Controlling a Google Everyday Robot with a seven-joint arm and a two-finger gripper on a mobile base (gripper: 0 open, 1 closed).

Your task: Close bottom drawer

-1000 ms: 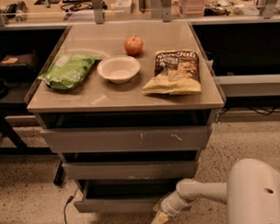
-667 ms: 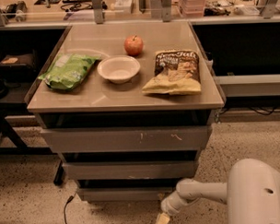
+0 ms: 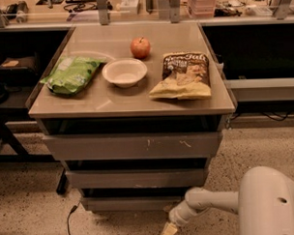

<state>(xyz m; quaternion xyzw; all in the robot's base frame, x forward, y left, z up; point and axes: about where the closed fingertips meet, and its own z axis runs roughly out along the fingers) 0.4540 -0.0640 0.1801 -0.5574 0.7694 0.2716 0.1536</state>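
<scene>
The gripper point(image 3: 168, 231) — partly cut off below — sits beside the bottom drawer point(image 3: 123, 203).

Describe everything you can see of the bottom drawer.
The bottom drawer is the lowest, narrowest front of the cabinet: a plain, flat, dull grey-brown metal-looking strip without handle. It looks pushed in, with only a dark gap above it under the middle drawer. Its tray is hidden. The hand is just below its right end, near the floor; contact unclear.
</scene>
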